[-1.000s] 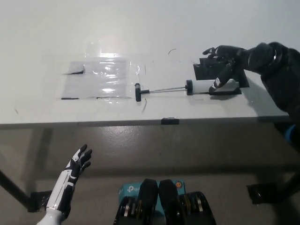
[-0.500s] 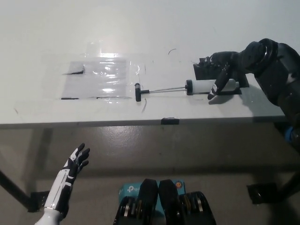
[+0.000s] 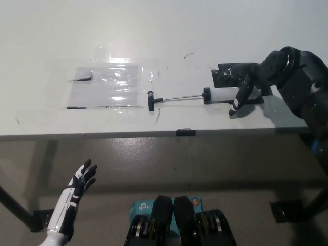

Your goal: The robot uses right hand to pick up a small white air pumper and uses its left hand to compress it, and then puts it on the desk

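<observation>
The small white air pump (image 3: 219, 95) lies flat on the white desk (image 3: 169, 41). Its thin rod is pulled out to the left and ends in a black T-handle (image 3: 150, 100). My black right hand (image 3: 244, 85) hangs over the right end of the pump's white barrel, fingers spread and curving down in front of it, not closed around it. That end of the barrel shows past the thumb. My white left hand (image 3: 78, 187) rests at the lower left, below the desk's front edge, fingers apart and holding nothing.
A clear plastic sheet (image 3: 110, 84) is taped flat on the desk left of the pump. A black mat (image 3: 223, 77) lies under the right hand. A small black clip (image 3: 185, 132) sits on the desk's front edge.
The right hand has turned and come down over the pump's barrel, fingers now reaching in front of it. The pump has not moved. The left hand has barely moved.
</observation>
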`<action>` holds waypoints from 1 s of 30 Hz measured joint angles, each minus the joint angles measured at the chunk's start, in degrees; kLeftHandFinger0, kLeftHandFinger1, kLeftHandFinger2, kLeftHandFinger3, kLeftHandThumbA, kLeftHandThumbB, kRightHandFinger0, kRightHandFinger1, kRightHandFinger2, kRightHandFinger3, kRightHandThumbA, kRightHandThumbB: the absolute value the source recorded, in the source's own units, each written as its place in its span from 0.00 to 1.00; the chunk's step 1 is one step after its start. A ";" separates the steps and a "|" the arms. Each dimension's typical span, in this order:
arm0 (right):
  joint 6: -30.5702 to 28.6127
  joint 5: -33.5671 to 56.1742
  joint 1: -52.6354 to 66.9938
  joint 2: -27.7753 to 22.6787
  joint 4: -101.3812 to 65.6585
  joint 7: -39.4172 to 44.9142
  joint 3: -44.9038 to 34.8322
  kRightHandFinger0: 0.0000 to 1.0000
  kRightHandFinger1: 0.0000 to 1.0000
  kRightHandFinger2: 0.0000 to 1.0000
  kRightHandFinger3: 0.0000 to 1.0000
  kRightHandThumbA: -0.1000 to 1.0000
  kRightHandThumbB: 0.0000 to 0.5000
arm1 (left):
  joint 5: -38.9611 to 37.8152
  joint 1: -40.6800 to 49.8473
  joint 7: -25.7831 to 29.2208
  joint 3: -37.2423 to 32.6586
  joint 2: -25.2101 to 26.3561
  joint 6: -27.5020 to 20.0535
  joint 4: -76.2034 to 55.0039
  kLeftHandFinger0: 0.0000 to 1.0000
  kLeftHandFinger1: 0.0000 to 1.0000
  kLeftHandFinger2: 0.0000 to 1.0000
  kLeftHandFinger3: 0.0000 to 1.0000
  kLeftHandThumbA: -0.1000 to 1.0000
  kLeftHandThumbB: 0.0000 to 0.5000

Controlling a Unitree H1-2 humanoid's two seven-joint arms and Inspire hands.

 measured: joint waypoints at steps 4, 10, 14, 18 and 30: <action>-0.16 -0.19 0.02 0.00 0.16 0.10 0.00 1.00 1.00 1.00 1.00 1.00 0.76 | 0.07 0.02 0.00 0.00 0.00 -0.01 -0.21 1.00 1.00 1.00 1.00 1.00 0.22; -0.16 -0.73 -0.05 0.19 0.85 0.06 0.06 1.00 1.00 1.00 1.00 1.00 0.83 | 0.42 0.04 0.00 0.00 0.00 -0.25 -0.21 1.00 1.00 1.00 1.00 1.00 0.21; 0.39 -1.22 -0.08 0.41 1.26 -0.11 0.66 1.00 1.00 1.00 1.00 0.92 0.86 | 0.41 0.04 -0.01 0.02 0.00 -0.36 -0.26 1.00 1.00 1.00 1.00 1.00 0.21; 0.34 -2.23 0.11 0.84 1.22 -2.74 1.45 0.73 0.84 0.72 0.31 0.26 0.68 | 0.41 0.09 -0.02 0.02 0.03 -0.39 -0.85 1.00 1.00 1.00 1.00 1.00 0.20; -2.25 -5.26 2.79 1.52 1.01 -18.53 5.04 0.23 0.81 1.00 1.00 0.00 0.30 | 0.42 -0.34 -0.04 0.03 0.77 -0.36 -1.03 1.00 1.00 1.00 1.00 1.00 0.18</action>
